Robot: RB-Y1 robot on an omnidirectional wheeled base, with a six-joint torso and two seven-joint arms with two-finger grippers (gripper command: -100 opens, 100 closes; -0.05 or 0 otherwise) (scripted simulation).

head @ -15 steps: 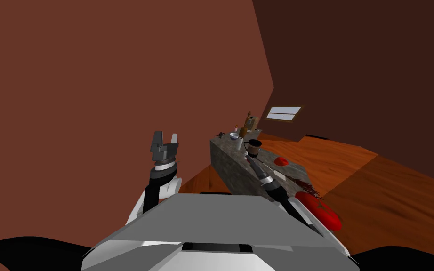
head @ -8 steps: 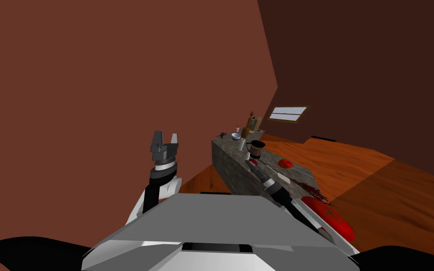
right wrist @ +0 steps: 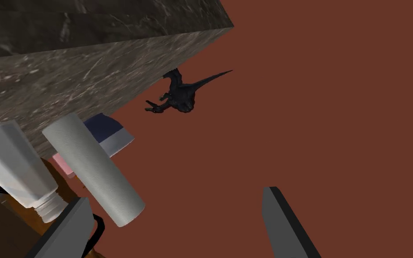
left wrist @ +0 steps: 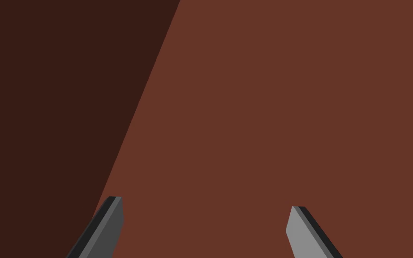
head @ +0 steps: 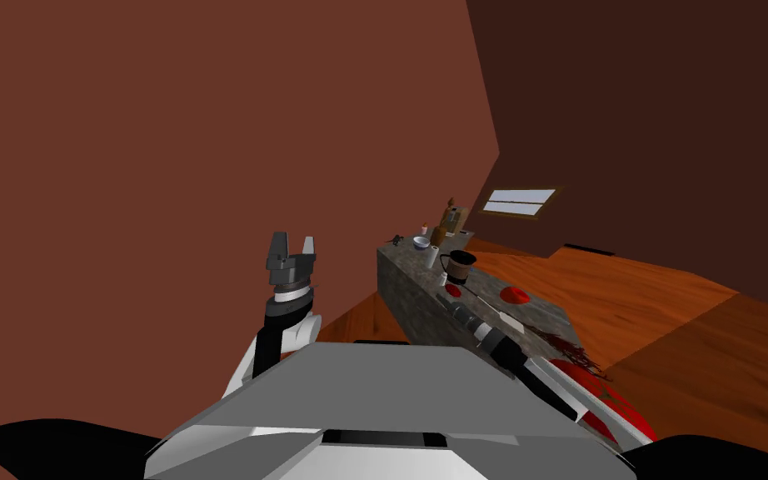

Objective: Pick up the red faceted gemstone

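Right gripper (right wrist: 175, 194): fingers wide apart, nothing between them. The arm is stretched low along the grey marbled stone desk (head: 407, 293), with the gripper about mid-length and pointing at the far end.

Red oval gemstone (head: 514, 294): lies on the desk top, mid-length, by the long edge away from the wall. It is beside the right forearm, apart from the gripper, not held. Facets too small to make out.

Small red patch (head: 454, 291) just by the gripper tip, can't tell what it is. Dark mug with a brown band (head: 458, 266) stands upright just past the gripper.

Far end cluster:
- white textured cylinder (right wrist: 94, 175)
- white faceted bottle (right wrist: 10, 168)
- blue-and-white bowl (right wrist: 111, 136)
- small dark dinosaur figure (right wrist: 177, 95), at the far corner nearest the wall

Near end: large flat red thing (head: 615, 402), with a dark red spiky piece (head: 570, 348) beside it.

Left gripper (head: 293, 239): raised upright, well apart from the desk, in front of the brown wall (head: 207, 125). Fingers wide, empty.
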